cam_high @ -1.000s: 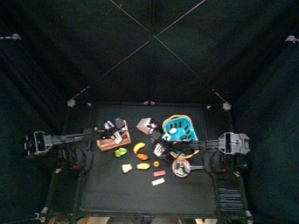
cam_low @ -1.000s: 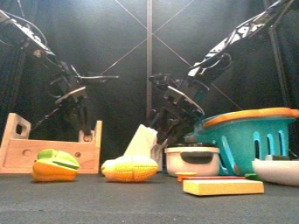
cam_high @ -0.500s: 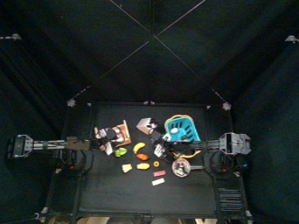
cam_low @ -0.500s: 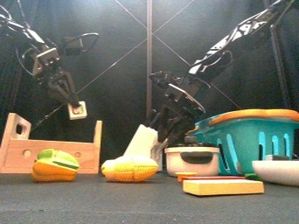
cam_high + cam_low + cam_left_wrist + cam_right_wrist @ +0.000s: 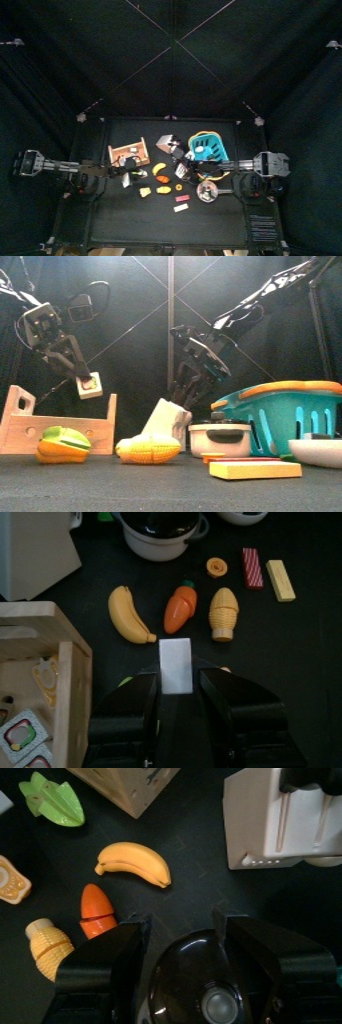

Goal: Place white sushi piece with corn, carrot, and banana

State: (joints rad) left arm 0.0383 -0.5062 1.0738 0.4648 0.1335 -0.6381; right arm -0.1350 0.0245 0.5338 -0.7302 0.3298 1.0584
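My left gripper is shut on the white sushi piece, a small white block held above the table. Just past its tips the banana, the carrot and the corn lie side by side. In the front view the left gripper hangs over the wooden crate with the sushi piece in it. My right gripper stands open above the lidded pot, with the banana, carrot and corn beyond it.
A wooden crate stands at the left, a teal basket at the right and the pot between them. A red strip, a yellow bar and an orange slice lie past the corn. A green leafy piece lies near the crate.
The left gripper has lifted the white sushi piece out of the crate and carried it toward the row of banana, carrot and corn. The right gripper has risen slightly over the pot.
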